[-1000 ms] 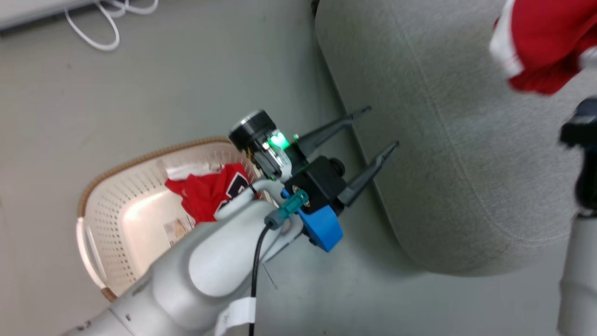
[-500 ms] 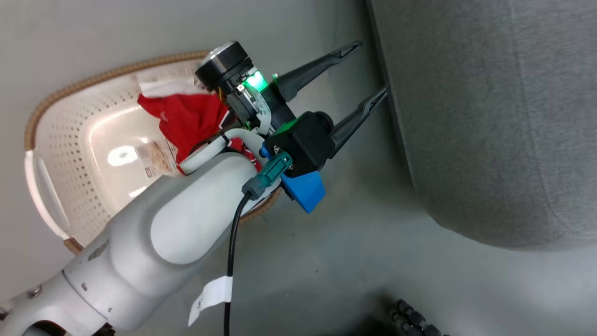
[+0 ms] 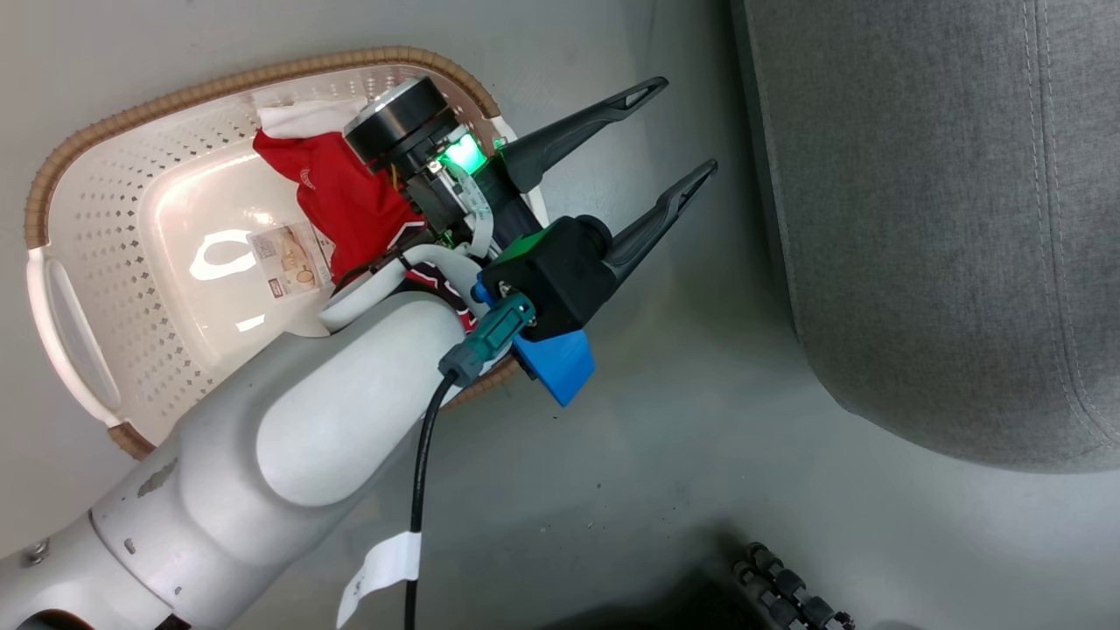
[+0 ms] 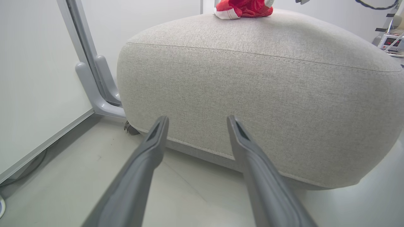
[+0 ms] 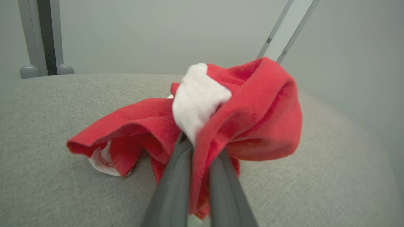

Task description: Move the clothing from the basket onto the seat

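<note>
The cream basket (image 3: 83,254) with a brown rim stands on the floor left of the seat (image 3: 919,219). The red jersey (image 3: 337,197) lies crumpled inside it, partly hidden by my left arm. My left gripper (image 3: 681,125) is open and empty above the floor between basket and seat. In the left wrist view its fingers (image 4: 151,151) point at the seat's side (image 4: 252,94). The red shorts (image 4: 243,6) rest on top of the seat. My right gripper (image 5: 195,151) is shut on the shorts (image 5: 262,110), which touch the seat (image 5: 56,189).
A white panel on grey feet (image 4: 94,78) stands behind the seat. A black wheel with rollers stands on the grey floor at the bottom of the head view. A device with red digits (image 4: 391,41) sits at the far right.
The head camera has swung, so basket and seat sit differently in its picture and the shorts have left it. My left gripper stays open near the basket's rim.
</note>
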Robot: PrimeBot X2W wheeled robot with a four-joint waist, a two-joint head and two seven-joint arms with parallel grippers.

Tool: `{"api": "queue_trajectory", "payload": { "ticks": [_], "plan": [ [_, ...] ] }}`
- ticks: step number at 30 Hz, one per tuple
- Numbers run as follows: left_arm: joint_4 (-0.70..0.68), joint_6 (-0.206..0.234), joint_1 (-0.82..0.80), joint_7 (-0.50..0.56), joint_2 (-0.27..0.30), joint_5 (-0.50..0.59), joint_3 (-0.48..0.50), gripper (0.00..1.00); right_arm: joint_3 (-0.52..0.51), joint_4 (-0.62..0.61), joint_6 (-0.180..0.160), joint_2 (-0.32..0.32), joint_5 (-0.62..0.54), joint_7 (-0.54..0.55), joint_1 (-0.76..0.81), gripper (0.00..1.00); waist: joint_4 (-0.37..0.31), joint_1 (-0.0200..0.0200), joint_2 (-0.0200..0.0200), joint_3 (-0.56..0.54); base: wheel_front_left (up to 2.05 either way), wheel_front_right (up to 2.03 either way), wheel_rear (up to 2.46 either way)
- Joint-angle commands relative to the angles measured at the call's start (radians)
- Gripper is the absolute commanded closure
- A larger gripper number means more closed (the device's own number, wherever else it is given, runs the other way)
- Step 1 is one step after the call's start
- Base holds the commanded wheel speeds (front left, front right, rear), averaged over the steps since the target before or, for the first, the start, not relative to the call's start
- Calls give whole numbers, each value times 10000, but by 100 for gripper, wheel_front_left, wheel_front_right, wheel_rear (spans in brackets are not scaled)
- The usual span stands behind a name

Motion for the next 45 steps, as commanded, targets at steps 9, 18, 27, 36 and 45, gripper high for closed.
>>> {"api": "queue_trajectory", "payload": {
  "ticks": [9,18,27,36,45],
  "plan": [
    [22,200,174,-144,53,-179,16,0,-639,-314,-2,679,-572,-31,381,0,38,-1,0,-374,0,0,0],
    [463,508,683,-646,-275,-583,285,0,-372,-1849,-1,967,209,-31,2830,0,84,-1,0,-1744,0,0,0],
    [188,1115,1935,-772,-401,-1143,1885,0,1705,-3899,-1,1128,1335,-31,4795,0,316,-1,0,-3551,0,0,0],
    [-340,1406,3682,-774,-550,-1000,4389,0,3936,-5205,-1,1606,1413,-23,5764,0,1156,-1,0,-5127,0,0,0],
    [-286,1205,5405,-769,-953,-570,6641,0,5795,-5052,-1,1840,1584,-22,6319,0,1880,-1,0,-6250,0,0,0]
  ]
}}
